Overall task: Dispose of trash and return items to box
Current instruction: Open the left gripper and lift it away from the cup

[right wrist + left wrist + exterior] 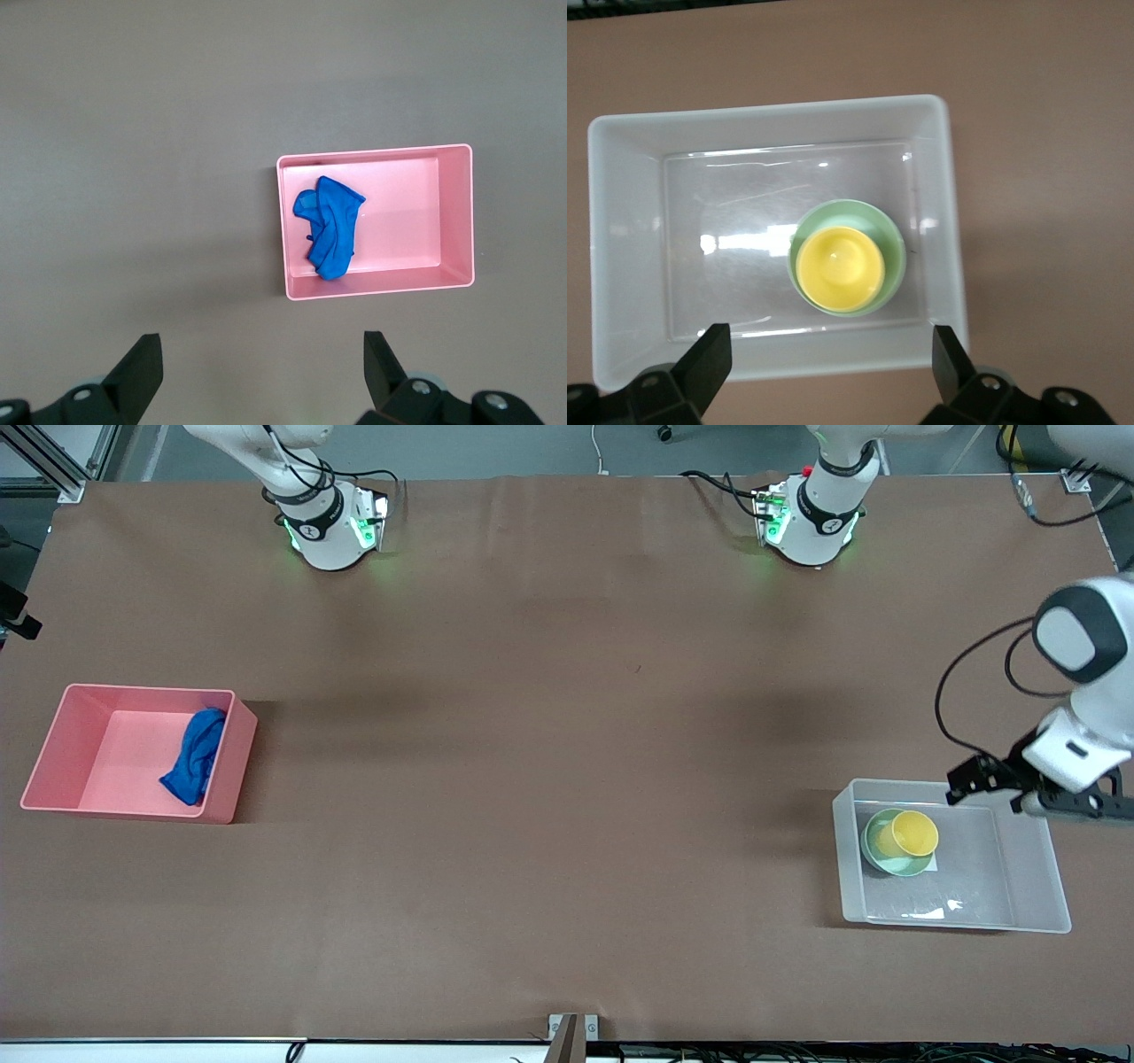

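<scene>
Two round plastic items (904, 840) nest in translucent box (1028, 868).

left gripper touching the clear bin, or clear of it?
Apart. The left wrist view looks down on the clear bin from well above, and the left gripper, fingers spread open, grips nothing.

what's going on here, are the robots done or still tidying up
Nothing is being held right now. The blue rag lies in the pink bin at the right arm's end of the table. The yellow cup sits in the green bowl inside the clear bin at the left arm's end. The left gripper is open above that bin; the right gripper is open, high over the bare table beside the pink bin.
</scene>
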Controlling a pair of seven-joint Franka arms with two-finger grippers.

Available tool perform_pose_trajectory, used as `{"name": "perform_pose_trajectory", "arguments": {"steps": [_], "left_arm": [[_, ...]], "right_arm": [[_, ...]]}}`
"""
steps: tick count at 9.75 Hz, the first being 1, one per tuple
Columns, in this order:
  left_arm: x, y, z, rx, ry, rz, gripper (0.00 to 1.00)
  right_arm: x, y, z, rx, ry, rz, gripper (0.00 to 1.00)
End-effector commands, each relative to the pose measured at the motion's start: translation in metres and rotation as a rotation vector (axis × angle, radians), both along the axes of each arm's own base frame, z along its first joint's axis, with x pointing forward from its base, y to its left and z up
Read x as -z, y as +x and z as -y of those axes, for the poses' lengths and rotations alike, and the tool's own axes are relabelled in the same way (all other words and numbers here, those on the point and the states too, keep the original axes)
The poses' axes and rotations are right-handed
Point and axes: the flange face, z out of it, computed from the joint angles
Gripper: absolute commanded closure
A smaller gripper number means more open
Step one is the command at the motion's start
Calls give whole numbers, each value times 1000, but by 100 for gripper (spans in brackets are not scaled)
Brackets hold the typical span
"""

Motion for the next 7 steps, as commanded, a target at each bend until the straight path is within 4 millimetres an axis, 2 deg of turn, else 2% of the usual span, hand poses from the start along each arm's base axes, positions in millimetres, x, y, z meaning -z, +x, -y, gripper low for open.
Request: {"name": "perform_pose_trajectory", "arguments": {"steps": [1,2,3,5,6,7], "left_arm": [[-49,-24,25,10,4,-84,0],[-90,-23,44,-9,51,-112,0],[-129,-23,53,-21,85,-132,0],[-193,-31,64,-41,84,-149,0],[-217,-39,65,-44,85,-166,0],[-228,-45,67,-48,76,-182,0]], "right_arm": [[-2,-2,2,-8,3,0,0],[-2,-2,2,-8,3,0,0],[-1,-2,2,-8,4,-1,0],[-1,-2,2,-8,5,-2,0],[-1,-2,2,-8,5,-1,0],[-1,-2,2,-8,4,-1,0]]}}
